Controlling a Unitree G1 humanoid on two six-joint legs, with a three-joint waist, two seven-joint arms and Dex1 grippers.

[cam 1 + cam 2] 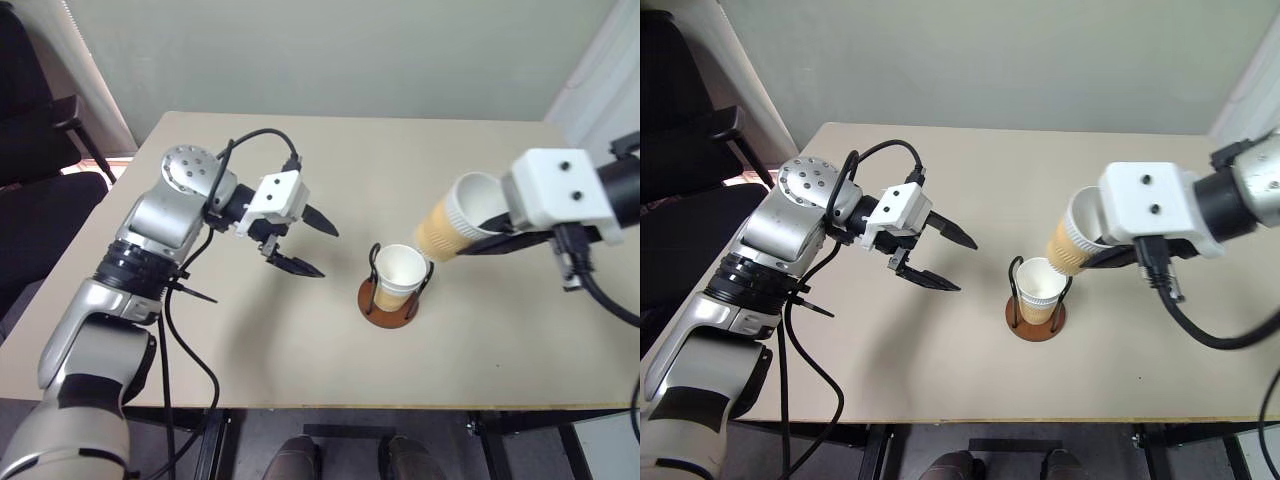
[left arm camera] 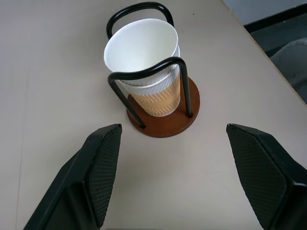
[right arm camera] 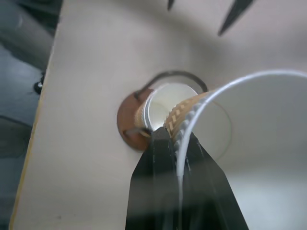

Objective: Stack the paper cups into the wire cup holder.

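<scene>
My right tool (image 3: 178,143) is pinched shut on the wall of a tan ribbed paper cup with a white rolled rim (image 1: 455,228), one finger inside and one outside, just under the lip. I am carrying that cup tilted, above and to the right of the wire cup holder with the round reddish-brown wooden base and black wire loops (image 1: 388,300), its bottom pointing down toward the holder's mouth. In the holder stand the nested white-lined paper cups (image 2: 144,67), upright between the loops; I count two rims there. My left tool (image 1: 304,243) hangs wide and empty to the left of the holder, clear of it, above the beige table (image 1: 250,340).

I judge this cup very light, thin and easy to crush or put out of round, so a rim-wall pinch needs only gentle force. Its ribbed skin should not slip. Tilted as it is, I would level it over the holder first, otherwise its base may catch a loop or the seated rim.
</scene>
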